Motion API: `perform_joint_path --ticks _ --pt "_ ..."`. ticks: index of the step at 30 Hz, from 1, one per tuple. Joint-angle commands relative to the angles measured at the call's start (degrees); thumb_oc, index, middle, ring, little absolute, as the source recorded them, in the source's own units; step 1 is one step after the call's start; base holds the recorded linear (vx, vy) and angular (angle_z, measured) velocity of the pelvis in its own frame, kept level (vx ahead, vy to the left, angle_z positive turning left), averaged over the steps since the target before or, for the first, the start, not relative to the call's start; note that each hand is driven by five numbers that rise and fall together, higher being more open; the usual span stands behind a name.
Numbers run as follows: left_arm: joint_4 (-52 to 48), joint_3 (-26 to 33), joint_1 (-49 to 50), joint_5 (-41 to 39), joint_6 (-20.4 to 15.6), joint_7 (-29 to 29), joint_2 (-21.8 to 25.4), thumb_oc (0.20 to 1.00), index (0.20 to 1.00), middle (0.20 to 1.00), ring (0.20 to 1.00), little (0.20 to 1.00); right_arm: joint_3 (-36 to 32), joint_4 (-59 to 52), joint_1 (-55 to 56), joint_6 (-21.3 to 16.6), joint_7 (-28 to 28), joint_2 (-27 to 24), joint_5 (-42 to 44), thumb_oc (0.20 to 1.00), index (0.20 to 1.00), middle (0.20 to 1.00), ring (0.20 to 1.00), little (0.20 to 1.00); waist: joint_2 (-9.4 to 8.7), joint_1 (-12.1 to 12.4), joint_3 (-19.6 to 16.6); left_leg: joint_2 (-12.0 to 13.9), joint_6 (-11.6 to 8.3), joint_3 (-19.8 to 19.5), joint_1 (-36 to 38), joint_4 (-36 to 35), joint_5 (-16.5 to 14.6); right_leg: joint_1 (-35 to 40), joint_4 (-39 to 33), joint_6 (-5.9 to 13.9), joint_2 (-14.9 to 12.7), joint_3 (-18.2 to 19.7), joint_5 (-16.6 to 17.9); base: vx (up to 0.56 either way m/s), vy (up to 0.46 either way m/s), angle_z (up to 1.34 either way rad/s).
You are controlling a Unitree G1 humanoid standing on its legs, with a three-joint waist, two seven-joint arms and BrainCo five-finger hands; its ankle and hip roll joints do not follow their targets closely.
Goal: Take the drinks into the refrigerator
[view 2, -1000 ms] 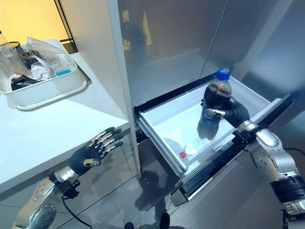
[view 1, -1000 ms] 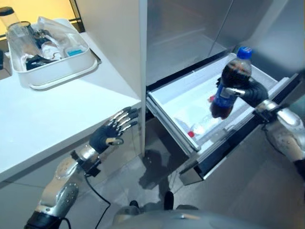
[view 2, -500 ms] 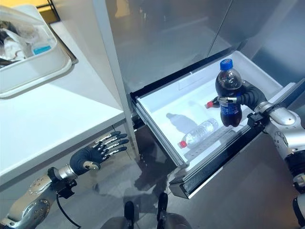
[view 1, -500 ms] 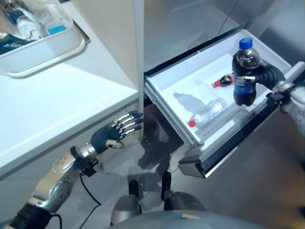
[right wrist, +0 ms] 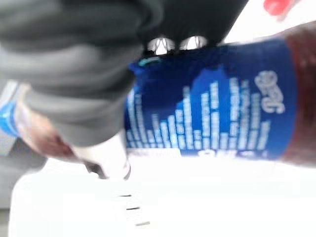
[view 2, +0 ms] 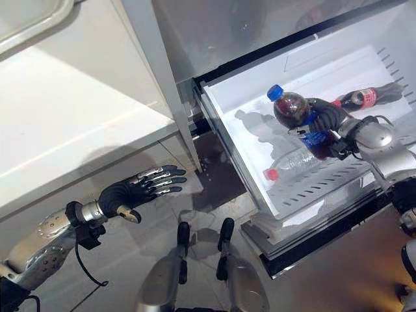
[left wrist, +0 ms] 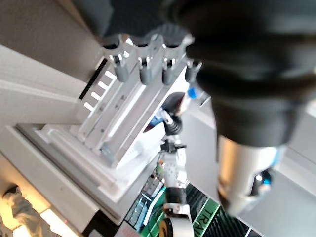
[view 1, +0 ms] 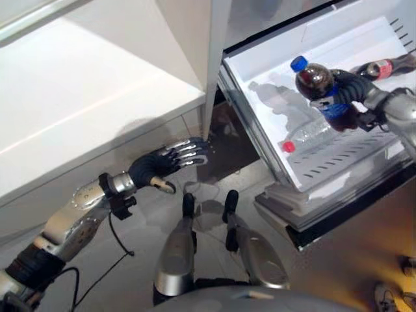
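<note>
My left hand (view 1: 156, 170) and right hand (view 2: 330, 118) wear dark ribbed covers; the fingers (view 2: 159, 180) are silver with dark tips. Both my forearms are silver-grey, smooth-shelled, with black wrist joints.

blue bottle label (right wrist: 212, 103) with white print, blurred, no text readable

Place: we take this for a kitchen.
Appliance: we see a steel-fronted refrigerator (view 2: 260, 26) with its white bottom drawer (view 2: 247, 140) pulled open.
Drawer contents: we count a clear water bottle (view 2: 292, 161) and a dark cola bottle (view 2: 364, 97) lying inside.
Beside it: a white countertop (view 1: 97, 97) stands beside the refrigerator.
Floor: grey floor (view 1: 143, 234).
</note>
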Motion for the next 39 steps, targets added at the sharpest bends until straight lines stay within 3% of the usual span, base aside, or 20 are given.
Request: perform_joint_path --ticks 1,15,20,32,33,34,39 --pt "-7.4 -0.8 2.9 -1.8 -4.2 0.0 1.5 1.000 1.000 1.000 1.000 1.000 3.8 1.8 -9.4 -4.5 -2.6 -1.8 -2.0 0.200 0.200 0.200 0.200 0.200 0.84 0.7 -0.9 2.1 -1.67 -3.6 -2.8 -1.1 3.7 -6.4 11.9 5.24 -1.9 -0.2 -3.0 -0.05 -0.036 0.08" --pt "-8.0 -3.5 1.8 -0.7 -5.5 2.0 2.8 1.000 1.000 1.000 1.000 1.000 14.8 13.6 -20.6 -3.7 -6.4 2.5 -17.3 0.200 0.200 0.200 0.200 0.200 2.24 1.0 0.7 2.4 -2.25 -4.5 -7.9 -1.4 5.1 -12.6 13.3 5.02 -2.0 -1.2 -2.6 -0.03 -0.020 0.06" --pt "-8.5 -3.2 2.8 0.8 -5.4 3.0 3.3 1.000 1.000 1.000 1.000 1.000 23.1 14.3 -28.5 -3.5 -7.1 4.8 -29.4 0.200 0.200 0.200 0.200 0.200 2.35 0.9 0.7 2.6 -2.29 -4.2 -9.5 -1.4 5.1 -14.7 13.7 4.99 -1.8 -0.9 -2.5 -0.01 -0.003 -0.01" --pt "-9.4 -1.6 4.2 1.7 -5.2 5.0 1.7 1.000 1.000 1.000 1.000 1.000 23.3 18.4 -31.2 -1.9 -7.5 10.5 -34.2 0.200 0.200 0.200 0.200 0.200 2.48 0.6 0.7 2.8 -2.48 -4.7 -10.8 -2.2 5.5 -16.2 13.6 4.74 -1.6 -1.3 -2.5 -0.01 -0.005 0.00" --pt "-9.5 -1.5 4.3 1.7 -5.3 5.1 1.5 1.000 1.000 1.000 1.000 1.000 23.1 18.8 -31.4 -1.7 -7.6 10.9 -34.3 0.561 0.561 0.561 0.561 0.561 2.48 0.6 0.7 2.8 -2.46 -4.7 -10.7 -2.3 5.5 -16.1 13.5 4.73 -1.6 -1.3 -2.4 0.00 0.000 0.00" --pt "-9.6 -1.2 4.3 1.7 -5.1 5.3 1.4 1.000 1.000 1.000 1.000 1.000 22.8 19.2 -31.5 -1.5 -7.7 11.2 -34.4 1.000 1.000 1.000 1.000 1.000 2.48 0.5 0.7 2.8 -2.43 -4.6 -10.5 -2.3 5.5 -16.0 13.4 4.70 -1.6 -1.2 -2.4 0.00 0.000 0.00" --pt "-9.7 -0.6 3.8 1.1 -4.7 5.5 0.5 1.000 1.000 1.000 1.000 1.000 22.3 19.7 -31.5 -1.3 -7.8 12.6 -33.9 1.000 1.000 1.000 1.000 1.000 2.26 0.3 0.7 2.8 -2.43 -4.5 -9.4 -2.6 5.2 -15.0 13.0 4.69 -1.5 -1.1 -2.4 0.00 0.000 0.00"
